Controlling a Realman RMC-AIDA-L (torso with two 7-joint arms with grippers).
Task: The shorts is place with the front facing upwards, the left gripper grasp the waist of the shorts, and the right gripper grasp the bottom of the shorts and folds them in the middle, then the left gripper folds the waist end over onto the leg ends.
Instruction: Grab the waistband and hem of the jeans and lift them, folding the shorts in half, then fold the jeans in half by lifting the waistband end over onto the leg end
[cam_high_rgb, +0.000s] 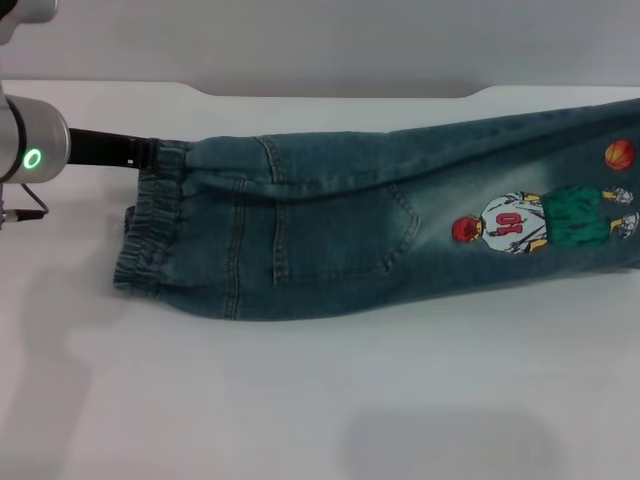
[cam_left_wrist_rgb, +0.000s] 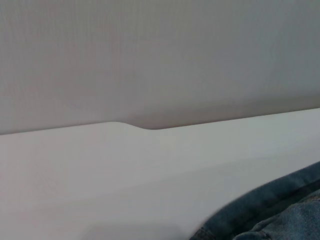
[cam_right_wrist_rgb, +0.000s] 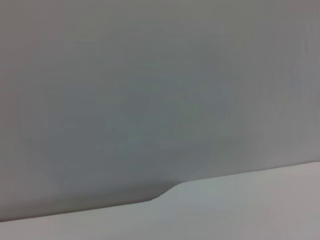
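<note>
At the waist of the folded denim shorts, the left gripper meets the far corner — fingers almost closed on it.

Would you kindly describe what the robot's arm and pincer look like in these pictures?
Only the left arm shows, in the head view: a silver-white cylindrical segment carrying a glowing green ring light, with a thin dark cable looping beneath it. From it a black, rod-like left pincer reaches to the denim shorts. The right arm appears in no view.

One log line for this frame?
shorts: folded lengthwise on table | left gripper: at waist far corner | right gripper: out of view
</note>
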